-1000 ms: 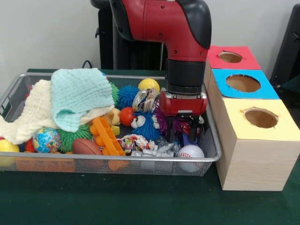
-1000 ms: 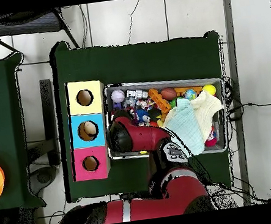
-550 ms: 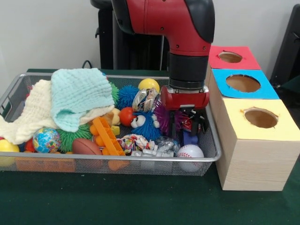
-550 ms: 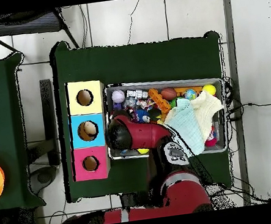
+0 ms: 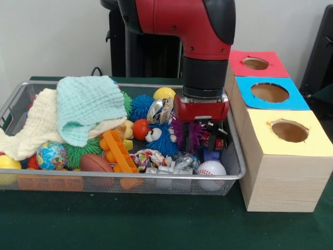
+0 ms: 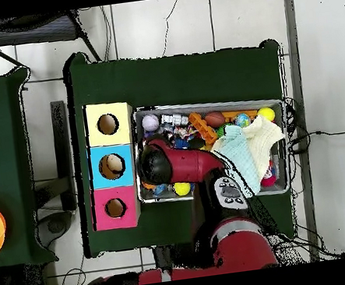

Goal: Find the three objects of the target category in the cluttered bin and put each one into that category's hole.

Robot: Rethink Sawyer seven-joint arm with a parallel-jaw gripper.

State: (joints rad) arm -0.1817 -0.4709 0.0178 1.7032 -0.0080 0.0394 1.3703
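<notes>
Purple spiky toy (image 5: 193,134) upright, gripper (image 5: 200,136) in front of it

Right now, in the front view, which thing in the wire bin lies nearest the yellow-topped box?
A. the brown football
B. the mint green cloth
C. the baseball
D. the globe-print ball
C: the baseball sits in the bin's front corner right beside the yellow-topped box, while the globe-print ball, football and mint cloth all lie toward the bin's other end.
</notes>
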